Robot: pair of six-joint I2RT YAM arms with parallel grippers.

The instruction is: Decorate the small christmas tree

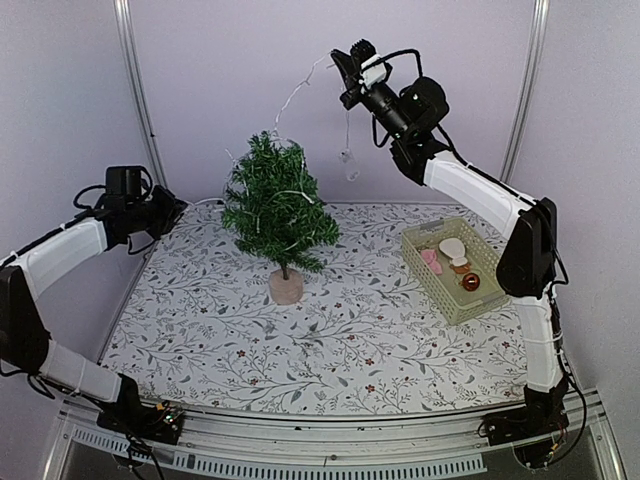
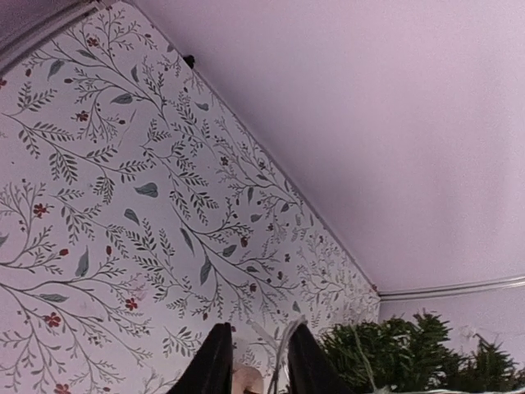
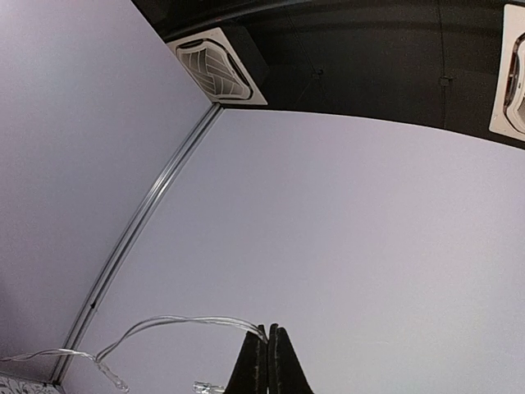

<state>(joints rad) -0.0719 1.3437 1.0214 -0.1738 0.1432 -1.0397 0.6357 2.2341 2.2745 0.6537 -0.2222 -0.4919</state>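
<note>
My right gripper (image 3: 268, 330) is pinched shut on the thin light string (image 3: 176, 319), up high. From there the string runs down and left onto the small christmas tree (image 1: 280, 205). The tree stands upright on the table (image 1: 400, 340), below that hand. My left gripper (image 2: 256, 336) is a little open. It sits low, just left of the tree, and is the nearer one.

A pale green basket (image 1: 478, 303) sits toward the right of the floral-patterned tablecloth (image 1: 380, 330)
</note>
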